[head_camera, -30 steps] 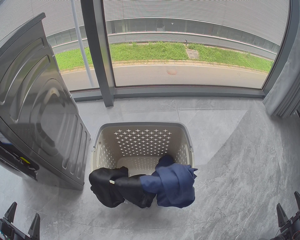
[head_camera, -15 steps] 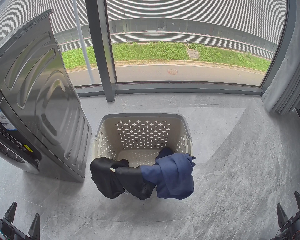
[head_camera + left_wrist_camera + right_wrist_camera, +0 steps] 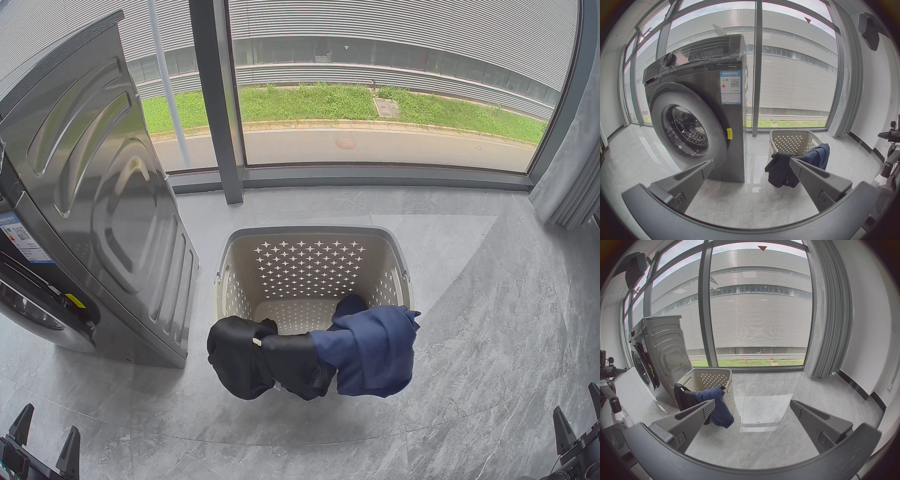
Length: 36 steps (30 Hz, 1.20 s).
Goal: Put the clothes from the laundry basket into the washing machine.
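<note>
two garments hang over the near rim of the basket: a black soft cloth garment (image 3: pixel 240 365) on the left and a dark blue soft cloth garment (image 3: pixel 375 359) on the right. they touch in the middle and most of each spills down the outside wall. both look light and limp. i'd expect them to sag, stretch and trail when lifted, and one could drag the other along where they overlap. the best hold, to my eye, is the bunched fold right on top of the rim, where the cloth is thickest, not the loose hanging hem.

the beige perforated plastic laundry basket (image 3: pixel 312 234) stands on the grey marble-look tiled floor (image 3: pixel 487 300). the only cloth i can see inside it is a fold of the blue piece dipping down the near wall.

just to its left, apart from it, stands the dark grey front-loading washing machine (image 3: pixel 94 187), its side panel turned to the basket. in the left wrist view its round porthole door (image 3: pixel 684 129) looks closed, with the steel drum dim behind the glass. i can't tell whether anything is in there.

the left end effector (image 3: pixel 49 422) sits near and far left, fingers spread and holding nothing. the right end effector (image 3: pixel 575 400) sits near and far right, also spread and bare. both are well apart from the clothes.
</note>
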### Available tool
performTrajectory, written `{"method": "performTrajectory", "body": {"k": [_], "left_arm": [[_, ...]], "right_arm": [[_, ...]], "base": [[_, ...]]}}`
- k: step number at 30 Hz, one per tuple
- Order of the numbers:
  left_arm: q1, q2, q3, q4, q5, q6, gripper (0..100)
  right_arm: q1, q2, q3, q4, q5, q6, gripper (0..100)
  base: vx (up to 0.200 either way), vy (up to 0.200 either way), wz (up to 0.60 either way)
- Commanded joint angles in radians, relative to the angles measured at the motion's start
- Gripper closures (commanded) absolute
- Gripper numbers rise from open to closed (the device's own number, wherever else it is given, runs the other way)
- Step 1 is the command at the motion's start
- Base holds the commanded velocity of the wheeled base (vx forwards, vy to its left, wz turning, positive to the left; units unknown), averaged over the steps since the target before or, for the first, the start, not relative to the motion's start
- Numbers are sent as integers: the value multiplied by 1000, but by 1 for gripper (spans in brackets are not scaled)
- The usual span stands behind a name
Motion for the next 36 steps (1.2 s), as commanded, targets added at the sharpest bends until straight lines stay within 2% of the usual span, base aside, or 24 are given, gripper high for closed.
{"method": "performTrajectory", "body": {"k": [1,14,22,28,36], "left_arm": [[0,-12,15,0,2,-1,0],[0,-12,15,0,2,-1,0],[0,-12,15,0,0,1,0],[0,-12,15,0,2,-1,0],[0,-12,15,0,2,-1,0]], "right_arm": [[0,-7,18,-1,1,0,0],[0,-7,18,-1,1,0,0],[0,-7,18,-1,1,0,0],[0,-7,18,-1,1,0,0],[0,-7,18,-1,1,0,0]], "base": [[0,200,0],[0,200,0],[0,0,0],[-200,0,0],[0,0,0]]}}
